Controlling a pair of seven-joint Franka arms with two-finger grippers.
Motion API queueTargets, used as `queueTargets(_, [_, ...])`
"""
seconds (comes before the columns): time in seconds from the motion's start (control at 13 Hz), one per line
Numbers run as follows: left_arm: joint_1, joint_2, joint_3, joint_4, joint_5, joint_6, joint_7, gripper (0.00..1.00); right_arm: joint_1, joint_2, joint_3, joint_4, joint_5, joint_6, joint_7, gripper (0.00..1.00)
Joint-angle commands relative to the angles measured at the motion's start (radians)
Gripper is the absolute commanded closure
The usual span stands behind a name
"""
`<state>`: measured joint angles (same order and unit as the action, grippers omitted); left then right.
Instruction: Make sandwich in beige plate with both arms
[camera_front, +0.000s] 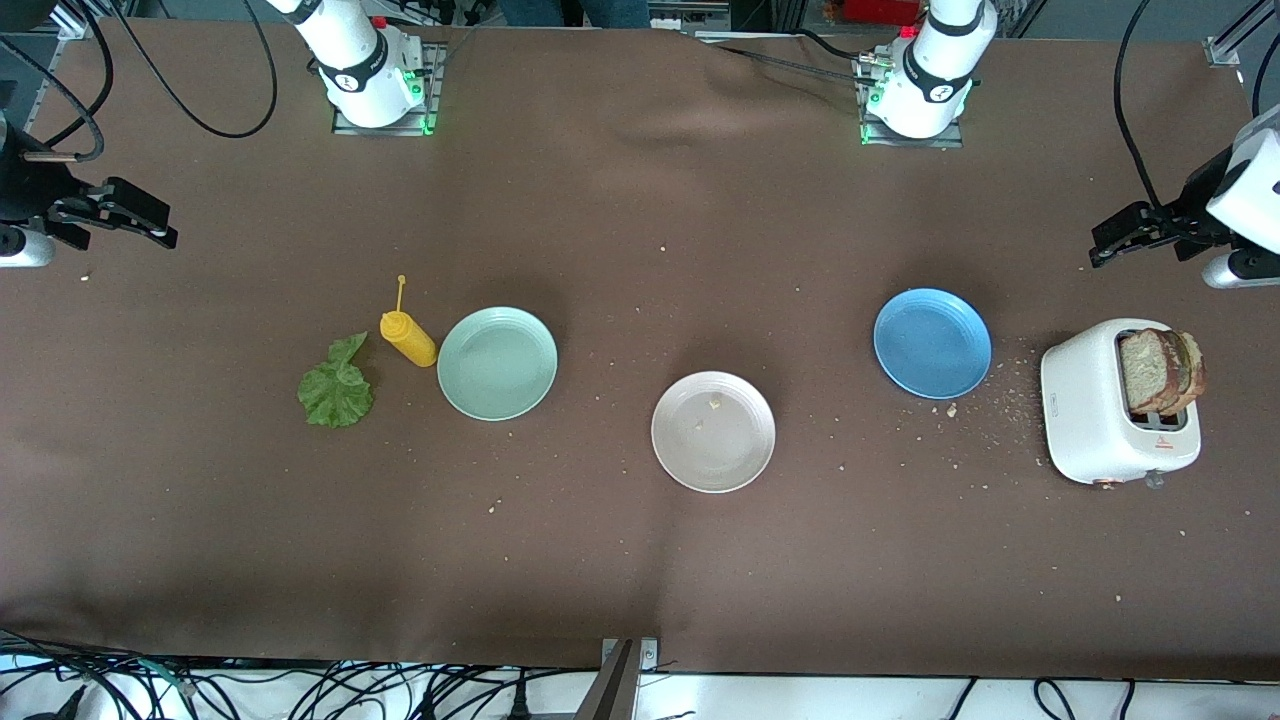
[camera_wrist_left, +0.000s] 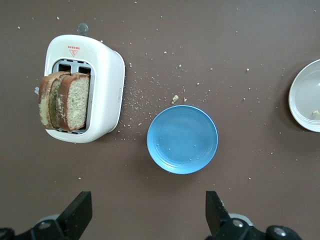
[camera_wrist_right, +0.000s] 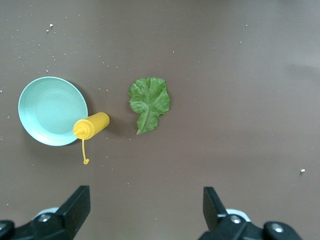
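1. You have not started the sandwich yet. The beige plate (camera_front: 713, 432) lies in the middle of the table, nearer to the front camera than the other two plates, and it carries only a few crumbs.
2. The two bread slices (camera_front: 1160, 372) stand in the white toaster (camera_front: 1100, 415) at the left arm's end of the table, just beside the blue plate (camera_front: 932, 342).
3. The lettuce (camera_front: 337, 385) lies flat on the brown cloth at the right arm's end, near the yellow bottle (camera_front: 408, 338), which lies on its side against the green plate (camera_front: 497, 362).
4. Your left gripper (camera_wrist_left: 148, 216) hangs over the cloth by the toaster and the blue plate. Its fingers are wide apart and hold nothing.
5. Your right gripper (camera_wrist_right: 146, 212) hangs over the cloth close to the lettuce, also wide apart and empty.
6. I think everything is left to do: one slice to the beige plate, the lettuce on it, then the second slice on top.
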<state>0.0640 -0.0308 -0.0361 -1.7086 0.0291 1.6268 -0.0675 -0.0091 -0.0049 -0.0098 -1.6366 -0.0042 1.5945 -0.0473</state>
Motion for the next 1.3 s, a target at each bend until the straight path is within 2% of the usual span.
queueTargets(0.0, [0.002, -0.001, -0.002, 0.014, -0.037, -0.001, 0.028, 0.00, -0.003, -0.003, -0.001, 0.004, 0.020, -0.011, 0.004, 0.00])
queueTargets(1.23, [-0.003, -0.001, -0.002, 0.012, -0.052, -0.001, 0.029, 0.00, -0.005, 0.014, -0.001, 0.004, 0.018, -0.021, 0.001, 0.00])
